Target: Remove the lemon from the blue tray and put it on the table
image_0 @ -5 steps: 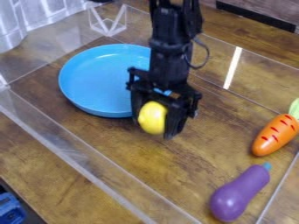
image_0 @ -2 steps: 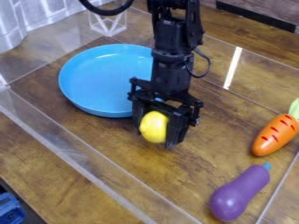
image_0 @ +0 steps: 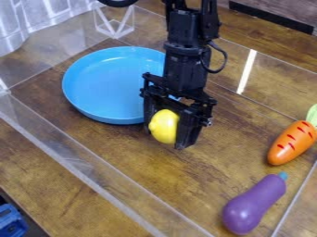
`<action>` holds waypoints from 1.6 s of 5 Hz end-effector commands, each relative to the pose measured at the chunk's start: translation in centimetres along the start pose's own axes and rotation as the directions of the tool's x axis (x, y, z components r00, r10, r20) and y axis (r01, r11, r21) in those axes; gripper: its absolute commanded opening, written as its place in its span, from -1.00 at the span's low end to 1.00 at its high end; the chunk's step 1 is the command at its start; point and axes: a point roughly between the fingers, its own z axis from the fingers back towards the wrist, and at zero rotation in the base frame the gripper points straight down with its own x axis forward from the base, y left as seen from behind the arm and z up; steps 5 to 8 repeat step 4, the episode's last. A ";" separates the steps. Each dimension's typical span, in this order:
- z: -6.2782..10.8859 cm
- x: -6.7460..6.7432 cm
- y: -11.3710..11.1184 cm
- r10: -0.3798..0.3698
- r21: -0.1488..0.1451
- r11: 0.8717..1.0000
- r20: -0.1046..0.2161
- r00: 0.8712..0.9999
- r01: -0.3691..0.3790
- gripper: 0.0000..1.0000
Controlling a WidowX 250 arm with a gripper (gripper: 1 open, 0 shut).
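One arm working here, so going through it biggest item first. Table [image_0: 87,162] is dark glossy wood grain, boxed in by clear acrylic walls [image_0: 74,120]. Blue tray [image_0: 93,83] is sitting toward the back left, flat on the wood, and its dish is looking empty now. Black arm is coming down steeply from the top edge, just right of the tray's rim. Claw [image_0: 173,123] is clenching the lemon [image_0: 162,125] between its two fingers, pointing mostly downward. Lemon is sitting outside the tray, just beside its near right rim, over bare wood. Cannot tell whether it is touching the surface or hanging just above it; the fingertips are looking very close to the wood.

Off to the right, well apart from the action: purple eggplant toy [image_0: 254,205] lying near the front, orange carrot toy [image_0: 292,142] behind it by the right edge. Neither is crowding the drop spot.

Step in hand, as I'm reading it: lift-out is done, placement is underway. Next move is calling for a small descent if any gap remains, then opening the fingers and pulling straight up. Round smooth fruit, so it is likely rolling on release; letting go low and gently is mattering. Rim is close, so keeping the release from nudging it back toward the tray.
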 end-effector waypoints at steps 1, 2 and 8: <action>0.5 0.6 -0.1 -0.048 -0.007 0.999 0.043 0.998 0.048 -1.00; 0.5 0.4 -0.2 -0.062 -0.018 0.998 0.034 0.997 0.063 -1.00; 1.4 0.3 -0.1 -0.085 -0.019 0.996 0.031 0.996 0.085 -1.00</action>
